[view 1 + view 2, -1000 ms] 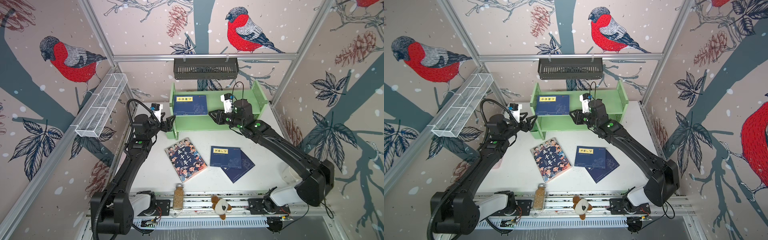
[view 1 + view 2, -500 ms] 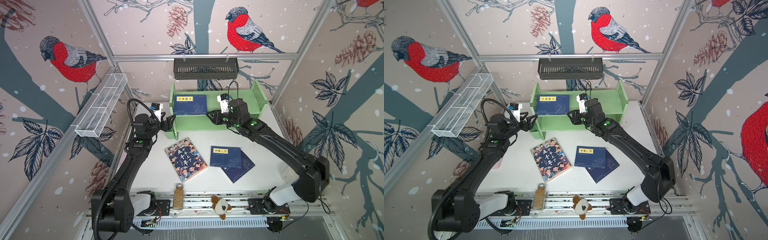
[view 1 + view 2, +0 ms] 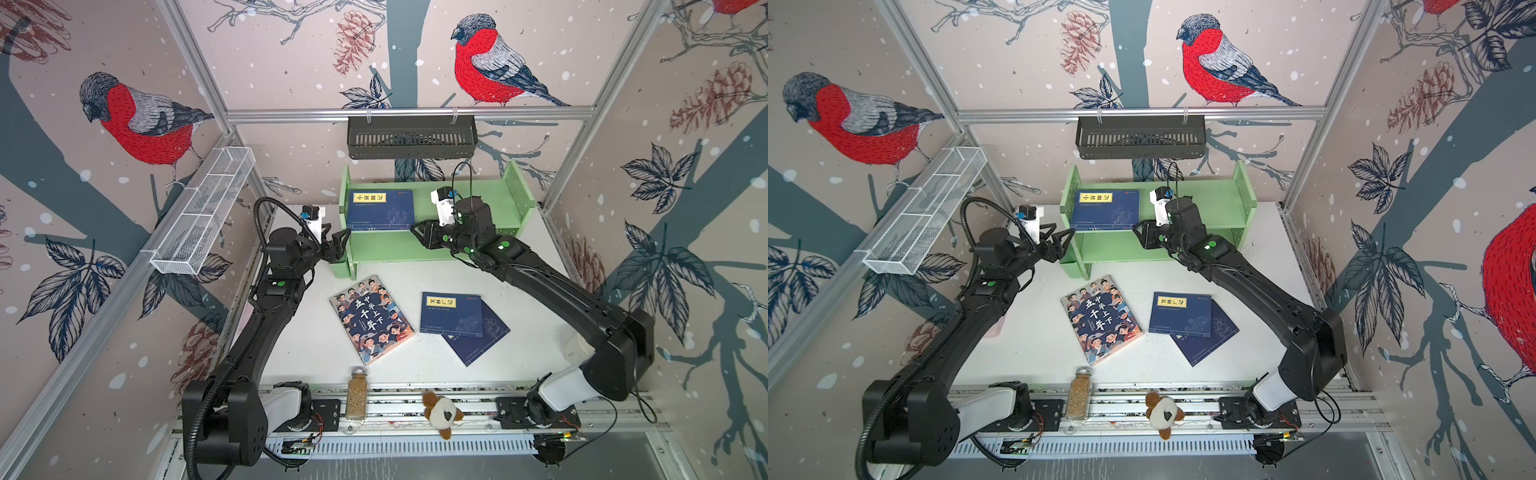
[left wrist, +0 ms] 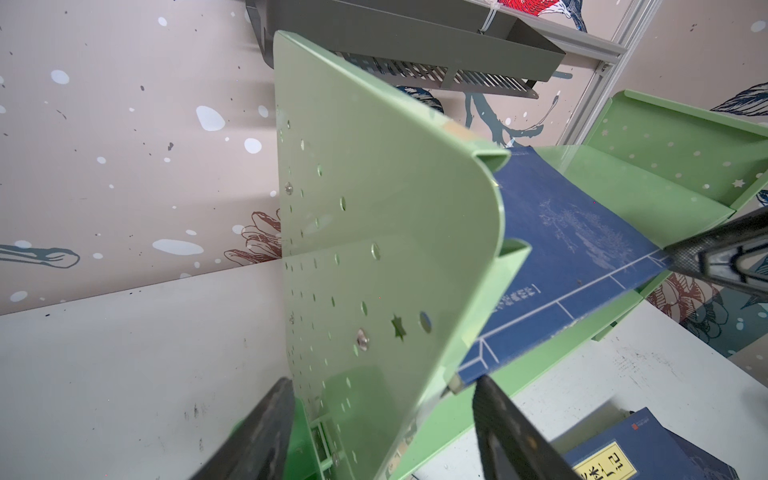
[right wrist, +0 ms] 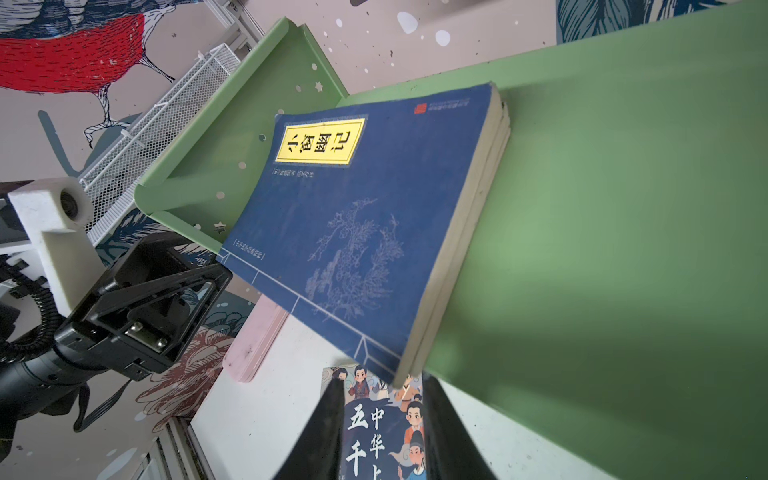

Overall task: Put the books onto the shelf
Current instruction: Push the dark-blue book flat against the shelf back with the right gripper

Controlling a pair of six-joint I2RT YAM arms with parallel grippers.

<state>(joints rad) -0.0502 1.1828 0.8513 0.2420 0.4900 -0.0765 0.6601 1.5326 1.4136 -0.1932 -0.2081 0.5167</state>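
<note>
Change: right gripper [image 3: 420,237] has slid a little along the upper board toward the shelved books; left gripper [image 3: 340,245] and every book lie as they did.
Shelf: light green shelf [image 3: 390,249], two boards, at the back of the table [image 3: 311,340].
Shelved: navy pair [image 5: 353,232], stacked flat on the upper board hard by the left side panel [image 4: 374,208]. The front edge appears to overhang the board.
Loose stock: cartoon book [image 3: 372,318]; labelled navy book [image 3: 451,316] lying across a second navy book [image 3: 484,338]. All three are flat on the table and not yet shelved.
Right jaws: spread, nothing between them, tips just at the pair's near corner.
Left jaws: spread wide, astride the side panel's front edge, clamping nothing.
Step in hand, as judged: squaring the pair back onto the board.
Method: push low and level against the page edges of both books at once, so the upper does not ride off the lower. Brace the panel with the left gripper so the shelf cannot skid. Stop once the overhang is gone.
Writing: yellow label [image 5: 319,141] reads 小窗幽记. A red seal [image 5: 420,109] sits at the cover corner, its small print illegible. The cartoon book reads 中华上下五千年. The table book's label is too small to read with certainty.
</note>
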